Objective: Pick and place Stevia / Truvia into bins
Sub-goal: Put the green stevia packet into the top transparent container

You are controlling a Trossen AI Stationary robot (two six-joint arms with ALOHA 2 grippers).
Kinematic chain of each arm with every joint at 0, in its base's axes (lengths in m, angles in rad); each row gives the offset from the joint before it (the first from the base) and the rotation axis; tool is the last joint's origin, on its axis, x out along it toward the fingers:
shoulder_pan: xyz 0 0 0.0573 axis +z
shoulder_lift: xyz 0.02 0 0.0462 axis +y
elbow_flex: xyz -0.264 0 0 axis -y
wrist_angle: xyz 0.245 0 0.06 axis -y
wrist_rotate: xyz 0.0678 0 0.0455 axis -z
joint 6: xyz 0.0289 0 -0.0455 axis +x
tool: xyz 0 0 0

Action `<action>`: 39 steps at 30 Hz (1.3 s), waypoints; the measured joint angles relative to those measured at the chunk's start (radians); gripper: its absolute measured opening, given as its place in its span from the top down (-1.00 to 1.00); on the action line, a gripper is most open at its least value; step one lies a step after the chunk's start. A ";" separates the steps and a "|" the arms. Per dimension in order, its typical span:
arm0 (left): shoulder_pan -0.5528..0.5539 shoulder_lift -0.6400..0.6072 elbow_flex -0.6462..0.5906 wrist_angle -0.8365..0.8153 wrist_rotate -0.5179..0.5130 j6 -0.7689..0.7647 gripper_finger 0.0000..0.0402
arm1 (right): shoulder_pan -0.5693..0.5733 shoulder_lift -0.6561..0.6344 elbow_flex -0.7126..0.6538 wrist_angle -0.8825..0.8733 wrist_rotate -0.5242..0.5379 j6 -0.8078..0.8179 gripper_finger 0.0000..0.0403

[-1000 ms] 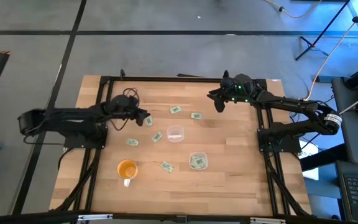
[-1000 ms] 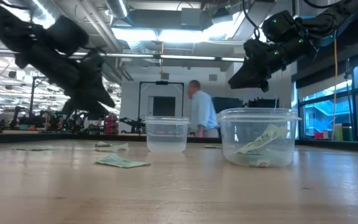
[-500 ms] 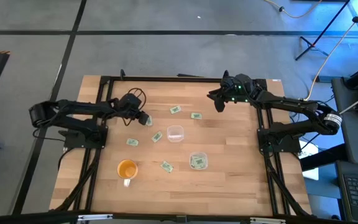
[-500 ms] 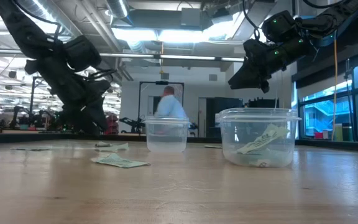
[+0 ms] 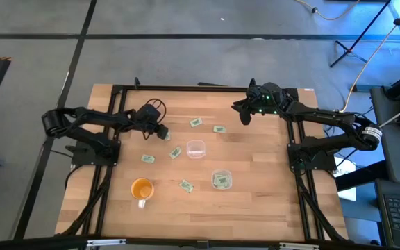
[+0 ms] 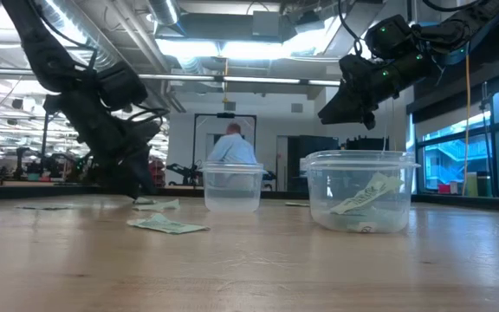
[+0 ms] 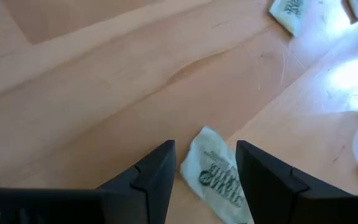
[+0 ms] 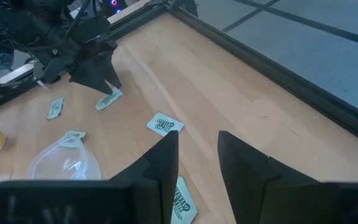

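Pale green and white Stevia packets lie flat on the wooden table. One packet (image 7: 213,177) lies between the open fingers of my left gripper (image 5: 160,132), which stands low over it at the table's left middle (image 6: 139,186); the fingers stand on either side of it. Other packets (image 5: 196,123) (image 5: 219,129) (image 5: 176,152) (image 5: 147,159) (image 5: 186,185) lie around. One clear cup (image 5: 196,148) looks empty; the other clear cup (image 5: 221,180) holds packets (image 6: 366,195). My right gripper (image 5: 245,114) hangs open, high above the far right part of the table (image 6: 353,104).
An orange cup with a handle (image 5: 142,189) stands near the table's near left. The black frame rail (image 5: 186,88) runs along the far edge. A person (image 6: 230,147) stands in the room beyond. Bare wood lies on the right side of the table (image 5: 269,167).
My left gripper has come down from well above the table to just over the packet at the left middle, its arm drawing in toward the table. The person in the room behind has walked leftward. My right arm has kept still.
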 joint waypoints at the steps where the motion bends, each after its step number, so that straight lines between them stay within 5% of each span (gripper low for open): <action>1: 0.000 0.001 0.000 -0.001 0.003 -0.004 0.17 | 0.000 0.000 0.000 0.000 0.000 -0.001 0.42; 20: -0.002 0.000 -0.001 -0.070 0.072 0.036 0.45 | 0.000 0.000 0.000 -0.002 0.000 -0.027 0.42; 33: -0.002 -0.001 -0.005 -0.079 0.073 0.069 0.86 | 0.000 0.000 0.000 -0.004 0.000 -0.028 0.42; 39: 0.010 -0.066 -0.010 -0.092 0.160 0.090 0.99 | 0.000 0.000 0.000 -0.004 0.000 -0.028 0.42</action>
